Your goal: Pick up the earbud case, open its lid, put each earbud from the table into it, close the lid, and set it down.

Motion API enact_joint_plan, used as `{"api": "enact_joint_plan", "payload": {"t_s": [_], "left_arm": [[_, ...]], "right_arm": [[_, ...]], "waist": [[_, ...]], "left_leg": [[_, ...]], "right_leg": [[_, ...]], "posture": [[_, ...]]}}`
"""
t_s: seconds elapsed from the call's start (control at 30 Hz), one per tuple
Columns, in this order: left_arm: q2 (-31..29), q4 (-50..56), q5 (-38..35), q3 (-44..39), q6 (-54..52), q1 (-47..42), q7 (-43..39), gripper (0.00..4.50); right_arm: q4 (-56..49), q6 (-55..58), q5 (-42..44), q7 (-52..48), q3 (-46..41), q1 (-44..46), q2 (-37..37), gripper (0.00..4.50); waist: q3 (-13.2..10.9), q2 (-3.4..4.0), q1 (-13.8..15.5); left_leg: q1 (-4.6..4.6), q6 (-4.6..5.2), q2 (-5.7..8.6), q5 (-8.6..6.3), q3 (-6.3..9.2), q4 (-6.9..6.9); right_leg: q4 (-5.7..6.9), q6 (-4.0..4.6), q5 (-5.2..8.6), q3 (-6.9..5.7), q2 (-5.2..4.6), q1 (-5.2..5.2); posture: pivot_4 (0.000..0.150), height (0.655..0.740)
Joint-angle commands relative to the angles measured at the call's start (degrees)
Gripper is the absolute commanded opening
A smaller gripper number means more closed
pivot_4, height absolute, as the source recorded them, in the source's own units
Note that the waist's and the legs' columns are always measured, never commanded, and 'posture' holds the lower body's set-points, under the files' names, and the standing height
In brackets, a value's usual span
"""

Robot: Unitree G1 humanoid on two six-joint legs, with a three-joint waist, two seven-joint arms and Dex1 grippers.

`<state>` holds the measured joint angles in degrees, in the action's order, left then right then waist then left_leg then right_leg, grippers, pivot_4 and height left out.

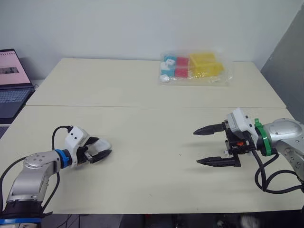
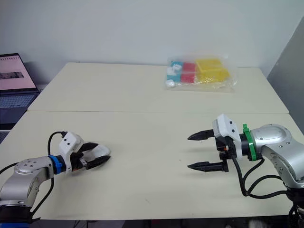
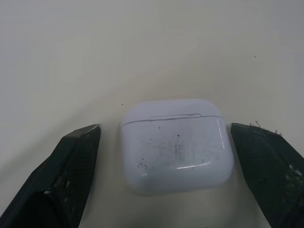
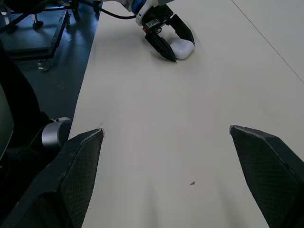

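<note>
The earbud case (image 3: 176, 142) lies on the near-left part of the tabletop (image 1: 142, 128), white and glossy with dark specks on its face; its lid is down, the seam showing as a thin line near one end; nothing in these views shows what is inside it

The left end effector (image 1: 103, 147) sits low at the tabletop with the case between its two black fingers (image 3: 61, 180); the fingers are spread, one on each side of the case, and the left wrist view shows a strip of bare tabletop between each fingertip and the case, so they stand just beside it without touching

The right end effector (image 1: 196, 147) is on the near-right side, well apart from the case, pointing across the tabletop towards the left arm; its fingers are spread wide with nothing between them

At the far side of the tabletop, right of the middle, lies a clear plastic bag (image 1: 223, 76); inside it are yellow blocks (image 1: 205, 64) towards the right, red blocks (image 1: 182, 66) in the middle, blue pieces (image 1: 167, 64) at the left, and a small white piece (image 1: 165, 79) at the near-left corner

Off the left edge of the tabletop stands an open laptop (image 1: 12, 83) with its screen lit
</note>
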<state>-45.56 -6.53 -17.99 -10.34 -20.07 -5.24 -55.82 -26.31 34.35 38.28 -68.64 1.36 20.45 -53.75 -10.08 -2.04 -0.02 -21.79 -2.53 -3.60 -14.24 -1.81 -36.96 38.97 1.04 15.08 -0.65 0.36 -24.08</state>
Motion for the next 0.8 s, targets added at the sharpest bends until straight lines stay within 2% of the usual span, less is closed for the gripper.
{"api": "enact_joint_plan", "payload": {"t_s": [0.03, 0.13, 0.43, 0.57, 0.73, 0.8], "left_arm": [[-0.57, -0.64, 0.57, 2.56, -0.96, 1.02, -2.3, 3.65], [-1.08, -1.12, 0.5, 3.04, -0.04, 1.41, -4.29, 2.85], [-1.07, 5.73, -0.12, 5.57, 2.69, 2.55, -8.26, 2.82], [5.86, 16.13, -4.35, 10.0, 0.1, -3.02, -6.53, 2.82], [10.92, 19.97, -1.59, 15.63, 5.24, -7.61, -5.86, 2.82], [12.68, 18.28, 2.33, 18.22, 13.28, -10.02, -5.86, 2.82]], "right_arm": [[-1.62, -1.84, -0.49, -0.4, -1.08, -0.84, -0.04, 4.5], [-1.47, -2.69, -0.89, -0.55, -1.46, -1.91, 0.01, 4.5], [-2.42, -2.48, -0.09, 1.84, -4.62, -5.26, -0.3, 4.5], [-4.02, 5.29, 5.67, 7.89, -7.72, -5.23, 0.72, 4.5], [-7.19, 11.36, 9.71, 14.59, -8.66, -6.11, 2.56, 4.5], [-7.85, 18.69, 12.57, 21.08, -7.49, -4.33, 3.55, 4.5]], "waist": [[0.0, 0.01, -0.04], [0.01, 0.02, -0.08], [0.02, 0.04, 0.01], [-0.02, 0.02, 0.54], [0.02, -0.24, 0.08], [0.02, -0.24, -0.32]], "left_leg": [[0.0, 0.0, -0.01, 0.0, -0.01, 0.01], [0.0, 0.0, -0.01, 0.0, -0.03, 0.01], [0.0, 0.0, -0.01, 0.0, -0.04, 0.02], [-0.08, 0.0, 0.0, 0.0, -0.02, -0.01], [-0.15, -0.01, 0.05, 0.0, -0.02, -0.08], [-0.11, -0.01, -0.01, 0.0, -0.05, -0.01]], "right_leg": [[0.0, 0.0, 0.0, 0.01, 0.0, 0.0], [0.0, 0.0, 0.0, 0.02, 0.0, -0.01], [-0.03, -0.01, 0.01, 0.04, 0.0, -0.01], [-0.03, -0.08, -0.04, 0.02, -0.06, -0.01], [-0.08, -0.17, -0.1, 0.09, 0.06, 0.0], [-0.07, -0.15, -0.09, 0.17, 0.09, 0.0]], "posture": [[0.15, 0.74], [0.15, 0.74], [0.15, 0.74], [0.15, 0.74], [0.15, 0.74], [0.15, 0.74]]}}
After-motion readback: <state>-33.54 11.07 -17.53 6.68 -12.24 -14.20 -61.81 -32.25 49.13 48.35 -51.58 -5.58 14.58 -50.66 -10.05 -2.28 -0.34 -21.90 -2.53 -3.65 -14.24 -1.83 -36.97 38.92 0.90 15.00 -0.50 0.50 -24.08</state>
